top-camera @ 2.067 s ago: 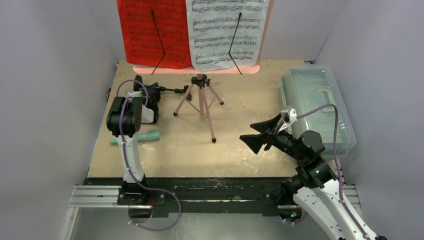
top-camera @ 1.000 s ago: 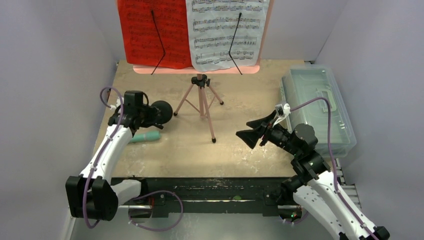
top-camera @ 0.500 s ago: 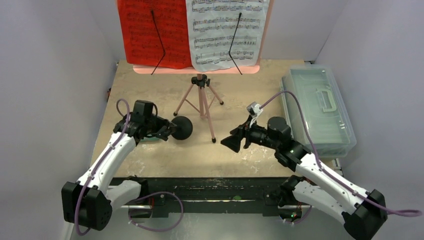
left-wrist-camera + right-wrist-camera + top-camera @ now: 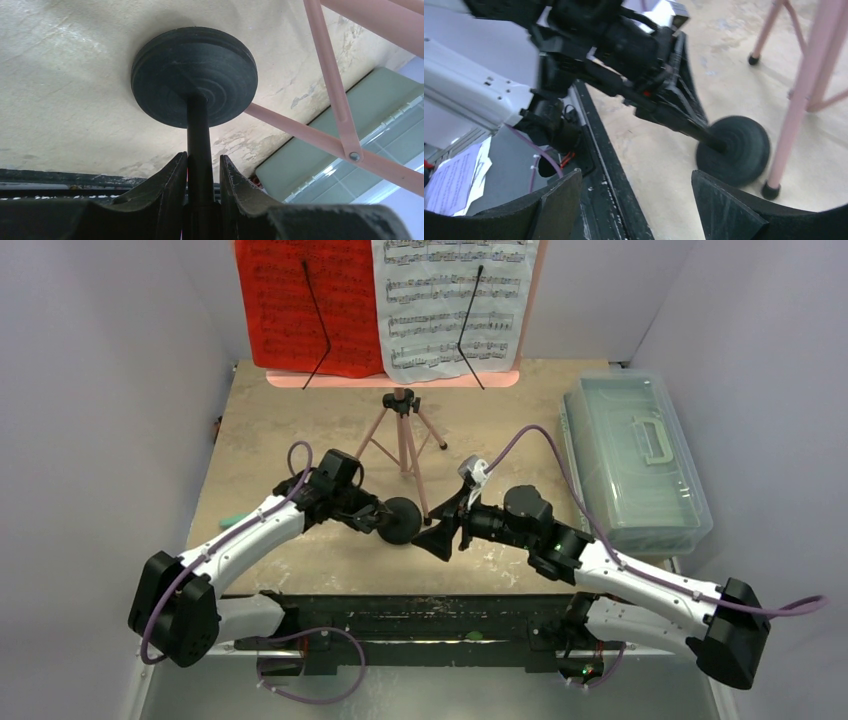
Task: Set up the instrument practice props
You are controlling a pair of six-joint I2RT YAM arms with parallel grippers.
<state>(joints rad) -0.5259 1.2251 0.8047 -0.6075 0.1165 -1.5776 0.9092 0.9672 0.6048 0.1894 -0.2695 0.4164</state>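
Note:
My left gripper (image 4: 372, 516) is shut on the thin post of the small black round-base stand (image 4: 402, 520), holding it base down at the table's front middle; its base (image 4: 194, 76) and post show in the left wrist view. My right gripper (image 4: 440, 536) is open and empty, its jaws wide, just right of the black base (image 4: 734, 150). The pink tripod music stand (image 4: 402, 445) stands behind them, one foot next to the base. Red sheet music (image 4: 305, 305) and white sheet music (image 4: 455, 302) rest on its desk. The tip of the teal tube (image 4: 232, 522) shows by my left forearm.
A clear lidded plastic box (image 4: 635, 455) sits at the right edge of the table. A black rail (image 4: 400, 608) runs along the near edge. Grey walls close in on both sides.
My left gripper has carried the black stand from the back left to the front middle. My right gripper has swung left from beside the box to meet it, staying open.

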